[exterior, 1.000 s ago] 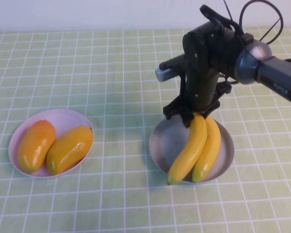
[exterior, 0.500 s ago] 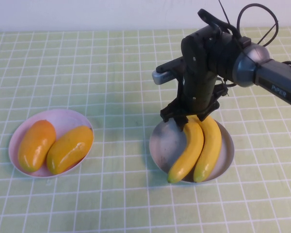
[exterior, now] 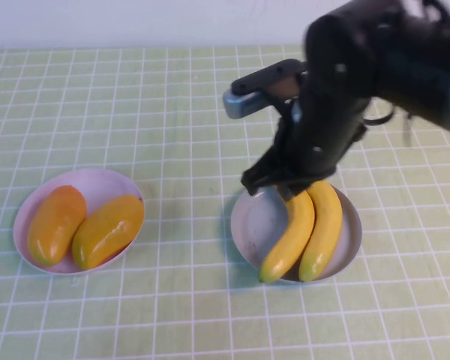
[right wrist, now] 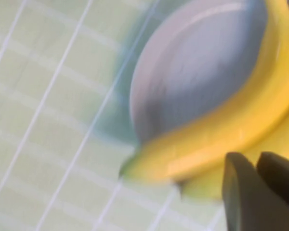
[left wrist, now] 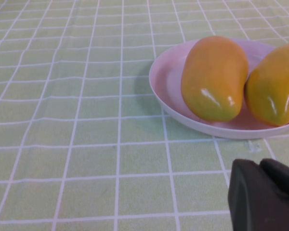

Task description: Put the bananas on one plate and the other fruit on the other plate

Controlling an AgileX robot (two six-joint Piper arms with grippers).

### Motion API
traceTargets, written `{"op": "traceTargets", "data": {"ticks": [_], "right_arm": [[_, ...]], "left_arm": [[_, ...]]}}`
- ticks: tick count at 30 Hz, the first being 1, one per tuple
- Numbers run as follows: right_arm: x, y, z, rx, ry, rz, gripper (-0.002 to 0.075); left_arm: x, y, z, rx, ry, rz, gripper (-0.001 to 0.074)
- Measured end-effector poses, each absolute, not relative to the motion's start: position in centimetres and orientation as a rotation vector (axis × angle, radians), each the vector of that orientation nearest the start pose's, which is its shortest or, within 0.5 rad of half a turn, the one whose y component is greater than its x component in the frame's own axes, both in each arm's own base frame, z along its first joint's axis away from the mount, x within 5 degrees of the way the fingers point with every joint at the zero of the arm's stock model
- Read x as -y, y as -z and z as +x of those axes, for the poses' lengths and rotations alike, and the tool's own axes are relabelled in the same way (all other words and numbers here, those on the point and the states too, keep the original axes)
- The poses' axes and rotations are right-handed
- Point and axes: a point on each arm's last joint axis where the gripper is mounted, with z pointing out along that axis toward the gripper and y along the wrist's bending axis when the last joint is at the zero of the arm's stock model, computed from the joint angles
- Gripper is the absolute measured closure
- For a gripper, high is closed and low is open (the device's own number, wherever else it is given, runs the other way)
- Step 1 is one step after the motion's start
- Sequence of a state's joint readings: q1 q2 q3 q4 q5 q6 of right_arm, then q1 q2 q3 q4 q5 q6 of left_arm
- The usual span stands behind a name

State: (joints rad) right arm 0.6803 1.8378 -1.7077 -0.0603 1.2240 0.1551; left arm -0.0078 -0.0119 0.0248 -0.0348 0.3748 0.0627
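Two bananas [exterior: 289,236] [exterior: 324,229] lie side by side on the grey-blue plate [exterior: 253,225]. My right gripper [exterior: 291,187] hovers just over their far ends, shut and empty. In the right wrist view its fingertips [right wrist: 256,166] press together above a banana [right wrist: 221,139] and the plate [right wrist: 197,72]. The other fruit, two orange-yellow mangoes [exterior: 56,223] [exterior: 109,230], rests on the pink plate [exterior: 97,184]. My left gripper [left wrist: 262,192] is shut over the cloth, a short way from that pink plate [left wrist: 166,82] and its mangoes [left wrist: 214,79] [left wrist: 274,84]. It does not show in the high view.
A green checked cloth [exterior: 187,135] covers the whole table. The right arm's dark body [exterior: 337,97] rises over the far side of the grey-blue plate. A white wall runs along the back edge.
The right gripper let the left banana settle on the grey-blue plate, then shut. The right arm has risen toward the camera. Mangoes and left gripper have not moved.
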Motion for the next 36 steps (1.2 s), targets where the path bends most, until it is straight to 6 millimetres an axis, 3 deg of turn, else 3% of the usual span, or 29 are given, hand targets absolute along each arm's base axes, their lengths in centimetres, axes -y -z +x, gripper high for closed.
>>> {"op": "traceTargets", "data": {"ticks": [3,11,20,27,33,36], "right_arm": [[-22.4,-32.3,28.2,-2.732,-0.108,-0.757,0.0719],[-16.5,-35.8,21.1,-2.651,-0.131,-0.76,0.074],[-10.7,-35.9,13.8,-2.594,-0.184,-0.74,0.0741],[-8.9,-36.2,11.3,-2.538,-0.235,-0.723,0.0741],[-8.2,-32.8,11.2,-2.404,-0.253,-0.686,0.0741],[-6.9,-30.5,11.3,-2.31,-0.264,-0.56,0.0741]], "left_arm": [[0.2,-17.2,5.2,-1.871,-0.004,0.044,0.0731],[0.2,-17.2,5.2,-1.871,-0.004,0.044,0.0731],[0.2,-17.2,5.2,-1.871,-0.004,0.044,0.0731],[0.2,-17.2,5.2,-1.871,-0.004,0.044,0.0731],[0.2,-17.2,5.2,-1.871,-0.004,0.044,0.0731],[0.2,-17.2,5.2,-1.871,-0.004,0.044,0.0731]]}}
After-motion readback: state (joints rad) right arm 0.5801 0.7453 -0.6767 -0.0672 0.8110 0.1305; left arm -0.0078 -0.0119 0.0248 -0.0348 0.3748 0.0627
